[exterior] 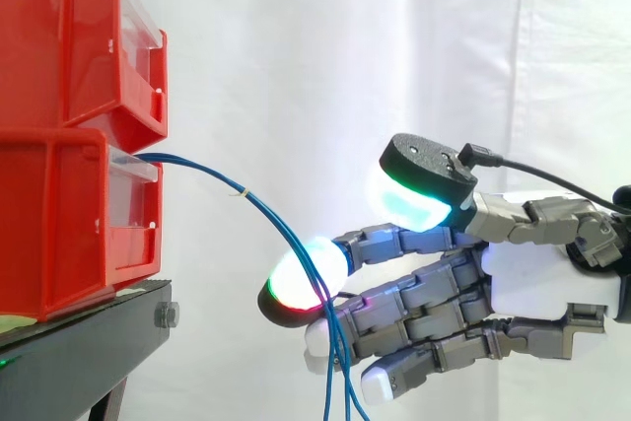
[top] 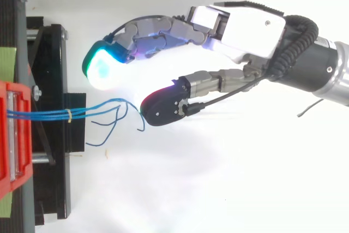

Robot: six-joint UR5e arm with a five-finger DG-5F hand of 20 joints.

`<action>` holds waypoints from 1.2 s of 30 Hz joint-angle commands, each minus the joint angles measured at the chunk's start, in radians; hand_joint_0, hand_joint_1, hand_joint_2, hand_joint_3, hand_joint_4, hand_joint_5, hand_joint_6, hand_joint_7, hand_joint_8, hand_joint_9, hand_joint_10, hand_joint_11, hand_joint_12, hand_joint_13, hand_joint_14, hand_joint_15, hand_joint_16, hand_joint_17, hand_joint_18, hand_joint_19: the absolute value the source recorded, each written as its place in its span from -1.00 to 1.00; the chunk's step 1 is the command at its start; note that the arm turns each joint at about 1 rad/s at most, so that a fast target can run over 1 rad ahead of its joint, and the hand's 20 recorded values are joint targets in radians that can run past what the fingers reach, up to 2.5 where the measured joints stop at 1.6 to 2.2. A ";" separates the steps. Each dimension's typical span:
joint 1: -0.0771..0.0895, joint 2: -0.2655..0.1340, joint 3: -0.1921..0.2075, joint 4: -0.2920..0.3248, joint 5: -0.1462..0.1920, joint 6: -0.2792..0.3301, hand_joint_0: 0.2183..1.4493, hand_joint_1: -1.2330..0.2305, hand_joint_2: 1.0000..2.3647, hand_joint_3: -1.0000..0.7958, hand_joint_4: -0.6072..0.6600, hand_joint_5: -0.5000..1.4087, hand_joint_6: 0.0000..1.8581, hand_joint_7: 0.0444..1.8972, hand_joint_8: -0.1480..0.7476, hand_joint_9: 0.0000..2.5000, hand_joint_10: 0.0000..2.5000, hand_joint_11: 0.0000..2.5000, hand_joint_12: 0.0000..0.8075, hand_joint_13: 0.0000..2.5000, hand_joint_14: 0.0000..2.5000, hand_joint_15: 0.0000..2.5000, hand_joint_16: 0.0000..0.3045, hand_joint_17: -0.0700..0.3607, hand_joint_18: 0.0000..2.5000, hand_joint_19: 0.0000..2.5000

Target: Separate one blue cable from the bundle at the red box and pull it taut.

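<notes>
A bundle of thin blue cables (exterior: 258, 206) comes out of the lower red bin (exterior: 69, 224), held together by a small pale tie (top: 70, 114). Past the tie the strands fan out (top: 117, 113) and droop down. My hand (exterior: 532, 273) reaches in from the right with its fingers stretched towards the loose strands and the thumb raised above them. In the side view the hanging strands cross a fingertip glowing red and green (exterior: 301, 278). From above, the strand ends lie just left of the dark thumb tip (top: 163, 105) and below the cyan fingertip (top: 103, 66). Nothing is pinched; the hand is open.
A second red bin (exterior: 69, 36) is stacked on the lower one. Both rest on a black stand (exterior: 79, 352) at the left. A white curtain (exterior: 345, 66) hangs behind the work.
</notes>
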 commanded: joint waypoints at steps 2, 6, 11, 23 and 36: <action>-0.006 -0.001 0.000 0.005 -0.008 0.036 -0.41 -0.08 -0.99 -0.39 0.37 -0.69 -0.46 -0.13 0.01 -0.56 -0.99 -0.66 -0.11 -0.68 -0.99 -0.82 -0.61 -0.05 -0.65 -0.59; -0.007 -0.001 0.000 0.006 -0.019 0.045 -0.41 -0.08 -0.99 -0.39 0.37 -0.69 -0.46 -0.12 0.01 -0.56 -0.99 -0.65 -0.10 -0.67 -0.99 -0.82 -0.61 -0.05 -0.64 -0.58; -0.013 -0.044 0.012 0.022 -0.023 0.074 -0.41 -0.08 -0.99 -0.39 0.38 -0.68 -0.46 -0.09 0.00 -0.55 -0.99 -0.64 -0.10 -0.66 -0.99 -0.81 -0.61 -0.05 -0.63 -0.58; -0.024 -0.090 0.064 0.045 -0.083 0.149 -0.39 -0.15 -0.99 -0.34 0.33 -0.67 -0.46 0.10 0.00 -0.47 -0.99 -0.49 -0.09 -0.49 -0.99 -0.68 -0.60 -0.03 -0.49 -0.52; -0.022 -0.147 0.116 0.080 -0.111 0.192 -0.41 -0.15 -0.99 -0.38 0.34 -0.67 -0.46 0.12 0.01 -0.42 -0.99 -0.44 -0.06 -0.42 -0.99 -0.63 -0.59 -0.02 -0.45 -0.49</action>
